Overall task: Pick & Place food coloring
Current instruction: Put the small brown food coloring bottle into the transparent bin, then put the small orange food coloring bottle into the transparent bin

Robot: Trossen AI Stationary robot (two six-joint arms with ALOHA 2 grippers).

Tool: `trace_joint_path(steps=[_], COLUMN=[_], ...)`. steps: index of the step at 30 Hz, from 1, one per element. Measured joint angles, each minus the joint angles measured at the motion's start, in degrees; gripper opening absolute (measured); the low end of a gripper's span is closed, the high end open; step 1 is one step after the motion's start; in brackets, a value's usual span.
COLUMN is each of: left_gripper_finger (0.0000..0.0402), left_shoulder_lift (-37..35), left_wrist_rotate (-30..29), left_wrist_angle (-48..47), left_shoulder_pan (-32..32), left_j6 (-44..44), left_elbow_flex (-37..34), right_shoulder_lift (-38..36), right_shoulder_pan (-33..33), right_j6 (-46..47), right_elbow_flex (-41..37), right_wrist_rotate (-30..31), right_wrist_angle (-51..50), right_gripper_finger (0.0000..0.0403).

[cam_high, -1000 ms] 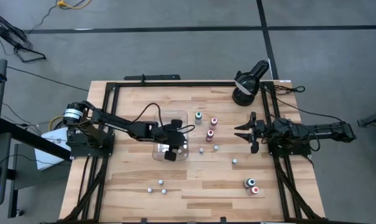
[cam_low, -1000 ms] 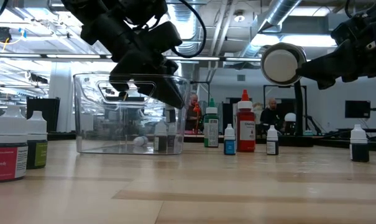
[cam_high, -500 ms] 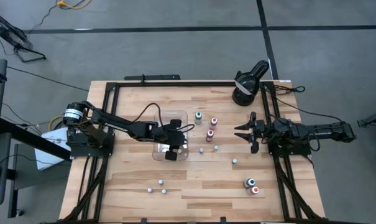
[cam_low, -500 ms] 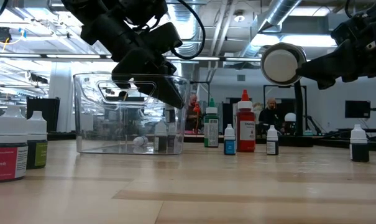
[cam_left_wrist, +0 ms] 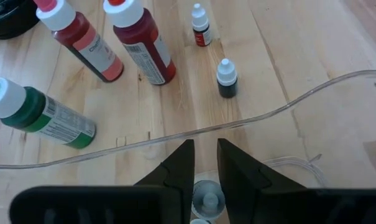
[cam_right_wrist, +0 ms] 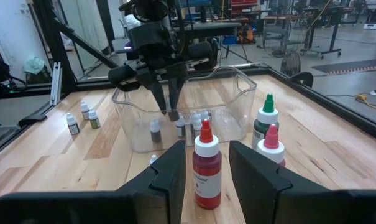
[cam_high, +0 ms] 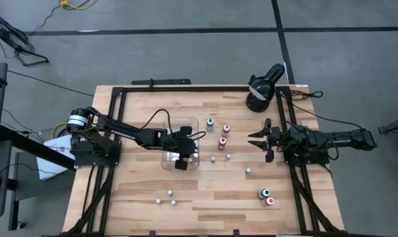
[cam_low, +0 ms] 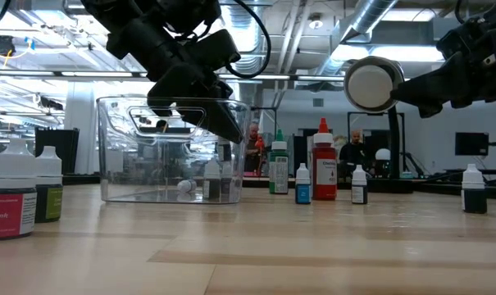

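Food coloring bottle (cam_left_wrist: 208, 200) between your left gripper (cam_left_wrist: 204, 163) fingers inside the clear tray (cam_high: 167, 160), grip state unclear, right gripper (cam_high: 260, 140) parted, empty, idle.

Left tool (cam_left_wrist: 206, 165) fingers slightly parted — right tool (cam_high: 260, 139) open, waiting

The clear tray (cam_high: 181, 141) sits near the table's (cam_high: 205, 197) middle, several small bottles (cam_right_wrist: 155, 132) standing inside it. The left gripper (cam_left_wrist: 205, 167) hangs above the tray's interior. Just right of the tray stands a cluster of taller bottles (cam_high: 222, 141). The right gripper (cam_high: 256, 139) waits farther right. A lamp (cam_high: 261, 90) stands at the back right corner.
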Motion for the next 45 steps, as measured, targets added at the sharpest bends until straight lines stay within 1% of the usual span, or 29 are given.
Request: trace_joint_path(steps=[4, 11, 15, 28, 31, 34, 38, 40, 42, 45], left_gripper_finger=[0.0060, 0.0060, 0.0060, 0.0060, 0.0061, 0.0073, 0.0103, 0.0116, 0.0124, 0.0127], left_shoulder_lift=[0.00, 0.00, 0.01, 0.02, 0.02, 0.02, 0.02, 0.02, 0.02, 0.02], left_wrist_rotate=[1.24, 1.51, 2.91, 2.98, 3.86, 4.23, 3.97, 2.88, 1.58, 1.19], left_wrist_angle=[0.00, 0.01, 0.01, 0.00, 0.00, 0.02, 0.00, 0.00, 0.00, 0.02], left_shoulder_pan=[0.02, 0.02, 0.02, 0.02, 0.07, 0.09, 0.09, 0.09, 0.07, 0.09], left_j6=[-0.01, -0.44, -0.44, -0.44, -0.44, -0.44, -0.44, -0.89, -1.55, -1.55], left_elbow_flex=[0.00, -0.02, -0.02, -0.02, -0.02, -0.02, -0.02, -0.02, -0.02, -0.02], right_shoulder_lift=[0.00, 0.00, 0.00, 0.00, 0.00, 0.02, 0.00, 0.02, 0.00, 0.01], right_shoulder_pan=[0.01, 0.00, -0.01, 0.01, 0.00, -0.01, 0.01, -0.01, 0.01, 0.01], right_j6=[0.02, 0.01, 0.01, 0.02, 0.01, 0.00, 0.00, 0.00, 0.02, 0.00], right_elbow_flex=[0.01, 0.00, 0.00, -0.01, 0.00, -0.01, 0.00, 0.01, 0.01, 0.01], right_wrist_rotate=[0.00, 0.00, 0.00, 0.00, 0.00, 0.00, 0.00, 0.00, 0.00, 0.00], right_wrist_angle=[0.01, -0.01, 0.01, 0.01, 0.00, 0.01, 0.00, 0.01, 0.01, 0.01], right_gripper_finger=[0.0113, 0.0113, 0.0113, 0.0113, 0.0113, 0.0113, 0.0113, 0.0113, 0.0113, 0.0113])
